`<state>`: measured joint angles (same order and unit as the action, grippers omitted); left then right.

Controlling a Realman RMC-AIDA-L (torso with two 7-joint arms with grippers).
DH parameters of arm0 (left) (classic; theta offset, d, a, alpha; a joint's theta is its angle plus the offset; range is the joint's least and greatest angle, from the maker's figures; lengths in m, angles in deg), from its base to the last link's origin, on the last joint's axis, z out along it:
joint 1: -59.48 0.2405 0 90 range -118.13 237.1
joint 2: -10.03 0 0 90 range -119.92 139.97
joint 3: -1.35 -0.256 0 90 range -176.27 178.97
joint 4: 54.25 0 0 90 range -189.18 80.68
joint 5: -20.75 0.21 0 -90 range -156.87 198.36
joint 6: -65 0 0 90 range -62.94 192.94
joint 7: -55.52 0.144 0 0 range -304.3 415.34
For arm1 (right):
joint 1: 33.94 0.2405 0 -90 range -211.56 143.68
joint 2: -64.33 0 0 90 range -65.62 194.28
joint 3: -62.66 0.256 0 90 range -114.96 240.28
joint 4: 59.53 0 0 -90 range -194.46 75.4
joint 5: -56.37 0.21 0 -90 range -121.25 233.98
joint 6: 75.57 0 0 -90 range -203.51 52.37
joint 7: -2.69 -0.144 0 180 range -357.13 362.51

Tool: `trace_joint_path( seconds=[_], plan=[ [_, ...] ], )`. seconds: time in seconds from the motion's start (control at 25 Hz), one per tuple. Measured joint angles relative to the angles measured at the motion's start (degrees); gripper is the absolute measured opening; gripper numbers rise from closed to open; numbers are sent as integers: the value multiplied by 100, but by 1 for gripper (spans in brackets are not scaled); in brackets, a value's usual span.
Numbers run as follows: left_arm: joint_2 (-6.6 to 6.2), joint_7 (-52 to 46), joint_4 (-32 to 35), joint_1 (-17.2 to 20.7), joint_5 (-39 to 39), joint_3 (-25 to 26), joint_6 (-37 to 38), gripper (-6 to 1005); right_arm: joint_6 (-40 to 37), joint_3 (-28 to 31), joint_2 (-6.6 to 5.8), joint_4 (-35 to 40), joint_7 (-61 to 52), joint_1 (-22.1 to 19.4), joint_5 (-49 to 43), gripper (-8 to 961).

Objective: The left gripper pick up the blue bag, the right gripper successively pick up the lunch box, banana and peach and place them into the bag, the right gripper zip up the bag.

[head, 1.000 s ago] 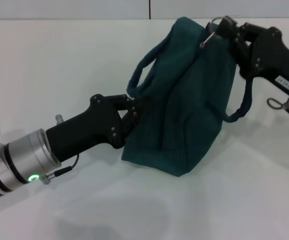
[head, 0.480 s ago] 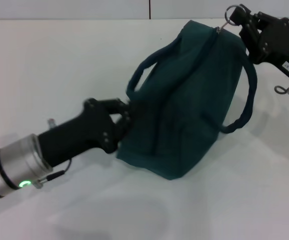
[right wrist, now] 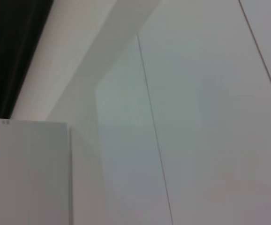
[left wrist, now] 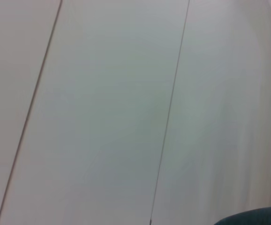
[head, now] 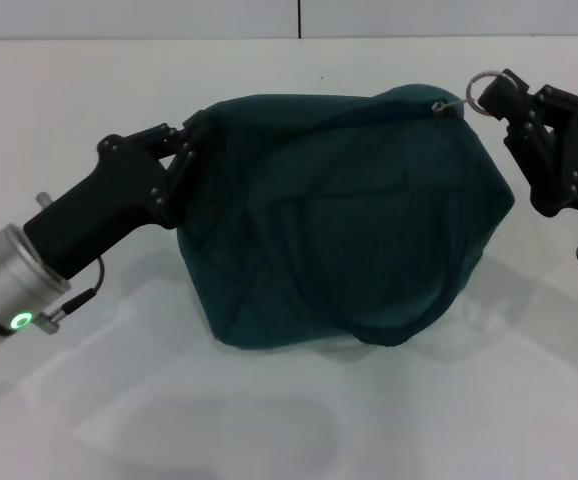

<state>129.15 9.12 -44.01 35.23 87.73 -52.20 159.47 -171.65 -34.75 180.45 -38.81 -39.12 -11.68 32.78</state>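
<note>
Now one bag (head: 349, 220) (bulging), two pincers: left pincer (head: 187, 150) gripping, right pincer (head: 494, 97) pinching zipper ring (head: 480, 84).

Blue bag (head: 349, 220) now turned broadside and stretched wider between left tool (head: 187, 165) and right tool (head: 497, 100).

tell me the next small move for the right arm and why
Probably keep hold of the zipper pull ring and move it slightly right. The blue bag looks bulging and closed along its top, with the right end effector on the ring at the bag's far right corner, so the zip seems nearly finished. The left end effector grips the opposite end.
</note>
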Motion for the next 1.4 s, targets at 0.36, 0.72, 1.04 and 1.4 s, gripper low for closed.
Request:
trace_joint_path(
  seconds=[0.36, 0.72, 1.04, 1.4],
  plan=[
    [26, 33, 29, -185, 255, -38, -489, 49, 1279, 46, 6, -226, 22, 148, 177, 10],
    [14, 35, 31, -82, 230, -18, -562, 48, 1539, 47, 7, -385, 83, 97, 257, 10],
    [-5, 35, 49, -40, 235, -12, -570, 49, 1526, 34, -3, -694, 233, 45, 722, 10],
    [-6, 35, 55, -25, 219, 4, -572, 48, 1808, -82, 4, -868, 235, 66, 664, 10]
  ],
)
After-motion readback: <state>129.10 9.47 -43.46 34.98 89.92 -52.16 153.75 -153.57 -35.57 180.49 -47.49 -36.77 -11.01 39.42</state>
